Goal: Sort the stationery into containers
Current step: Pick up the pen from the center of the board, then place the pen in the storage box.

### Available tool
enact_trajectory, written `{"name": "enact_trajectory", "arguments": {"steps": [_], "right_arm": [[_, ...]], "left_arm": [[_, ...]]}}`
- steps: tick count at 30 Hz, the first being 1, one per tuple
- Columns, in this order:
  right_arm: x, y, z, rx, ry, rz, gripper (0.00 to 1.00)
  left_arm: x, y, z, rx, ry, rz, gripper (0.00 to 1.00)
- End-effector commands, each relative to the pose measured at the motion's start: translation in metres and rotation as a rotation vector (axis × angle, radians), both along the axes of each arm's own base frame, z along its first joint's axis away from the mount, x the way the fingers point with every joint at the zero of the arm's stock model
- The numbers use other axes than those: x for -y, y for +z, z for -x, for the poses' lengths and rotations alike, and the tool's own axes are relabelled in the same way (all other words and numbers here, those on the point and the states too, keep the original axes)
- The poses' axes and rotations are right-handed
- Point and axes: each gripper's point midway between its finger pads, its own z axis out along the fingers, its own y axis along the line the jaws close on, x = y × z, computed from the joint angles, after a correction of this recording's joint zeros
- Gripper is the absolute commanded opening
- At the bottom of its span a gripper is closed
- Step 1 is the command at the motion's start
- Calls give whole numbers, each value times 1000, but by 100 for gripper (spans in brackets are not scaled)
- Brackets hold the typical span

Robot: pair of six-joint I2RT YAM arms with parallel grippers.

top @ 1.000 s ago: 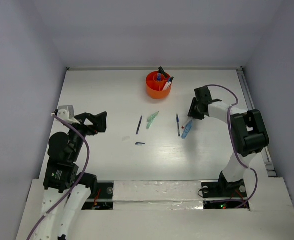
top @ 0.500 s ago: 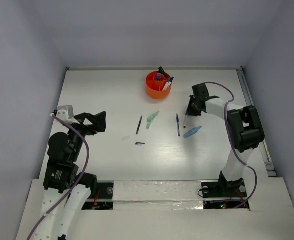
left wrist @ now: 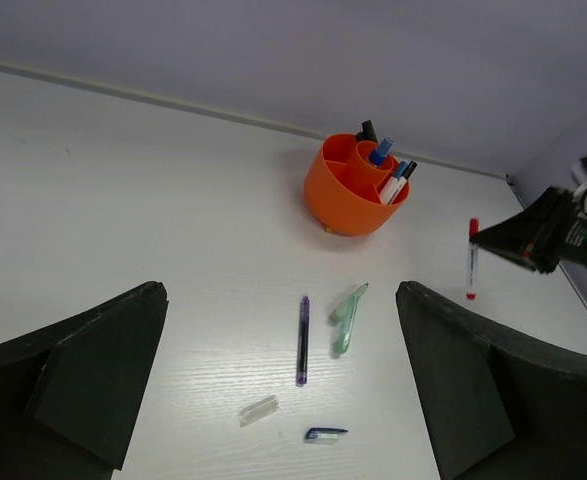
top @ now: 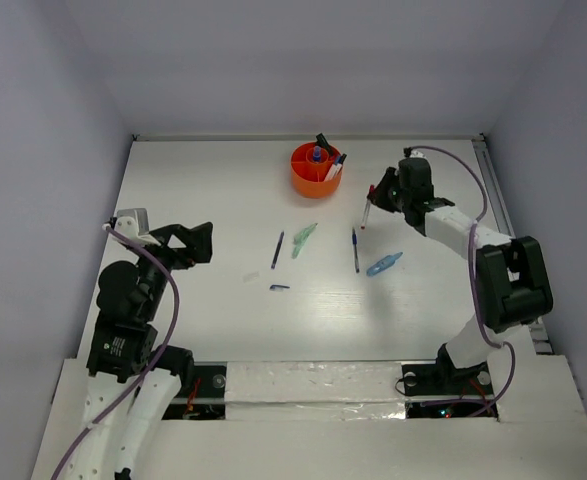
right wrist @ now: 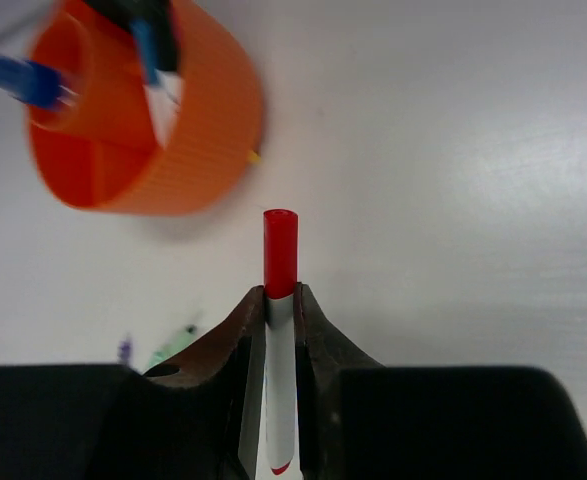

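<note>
Near the tub (right wrist: 188, 150), outstretched right claw (right wrist: 280, 305) clamps marker (right wrist: 280, 245).

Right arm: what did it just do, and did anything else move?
The right tool closed on the white pen with the red cap, lifted it off the table and carried it toward the orange tub. The light blue marker beside it shifted slightly. The left tool stayed open and still; the tub did not move.
</note>
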Motion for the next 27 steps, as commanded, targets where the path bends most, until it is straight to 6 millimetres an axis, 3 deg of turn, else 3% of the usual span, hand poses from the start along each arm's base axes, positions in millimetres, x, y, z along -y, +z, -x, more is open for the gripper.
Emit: {"name": "enact_trajectory", "arguments": {"steps": [1, 3, 5, 6, 8, 10, 14, 15, 16, 19, 27], "right_arm": [[-23, 99, -33, 314, 38, -106, 0], [-25, 122, -45, 403, 32, -126, 0], [-39, 133, -53, 459, 38, -133, 0], [-45, 148, -58, 529, 42, -140, 0], [-48, 158, -67, 594, -2, -127, 0], [-69, 174, -80, 691, -10, -110, 0], [-76, 179, -97, 746, -82, -81, 0], [-73, 191, -103, 785, -105, -67, 0], [-78, 179, -108, 776, -127, -47, 0], [-85, 174, -118, 795, -160, -8, 0], [-74, 150, -127, 796, -234, 23, 0]], "left_arm": [[3, 15, -2, 33, -14, 5, 99], [4, 14, -4, 27, -15, 3, 99], [5, 12, -6, 18, -17, 3, 99], [2, 10, -8, 14, -5, 0, 99], [0, 9, -10, 8, 3, -1, 99], [1, 8, -12, 0, 1, -3, 99], [0, 5, -15, -9, 4, -4, 99], [-1, 5, -17, -10, 11, -5, 99], [-1, 5, -17, -12, 8, -5, 99], [-2, 3, -19, -19, 14, -8, 99], [-3, 1, -22, -28, 17, -9, 99]]}}
